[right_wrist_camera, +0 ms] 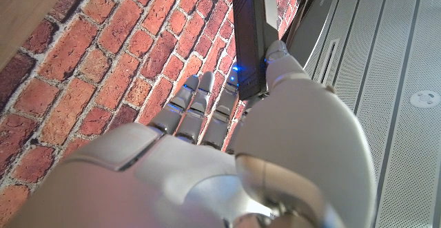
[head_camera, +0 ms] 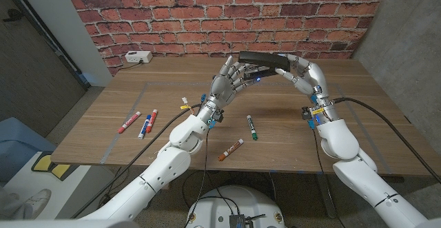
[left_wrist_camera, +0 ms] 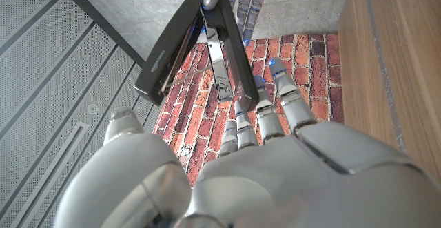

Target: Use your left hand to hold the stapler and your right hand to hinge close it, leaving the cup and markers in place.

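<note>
Stapler (head_camera: 262,58) is hanging in the air above the far middle of the desk (head_camera: 331,90), lifted clear of the wood between the two hands, its long axis running roughly side to side along the desk's far edge. The left hand (head_camera: 231,80) is open around its left end, not yet gripping it. In the left wrist view the stapler is still hinged open, its top arm splayed away from the metal rail. The right hand (head_camera: 303,73) is reaching in from the right, holding the stapler by its right end. That hand is the nearer one to the hinge, so closing looks to be a matter of the left hand squeezing the splayed arms together while the right hand holds. Markers (head_camera: 141,122) are lying scattered on the desk nearer its front edge, well apart from both hands.
</note>
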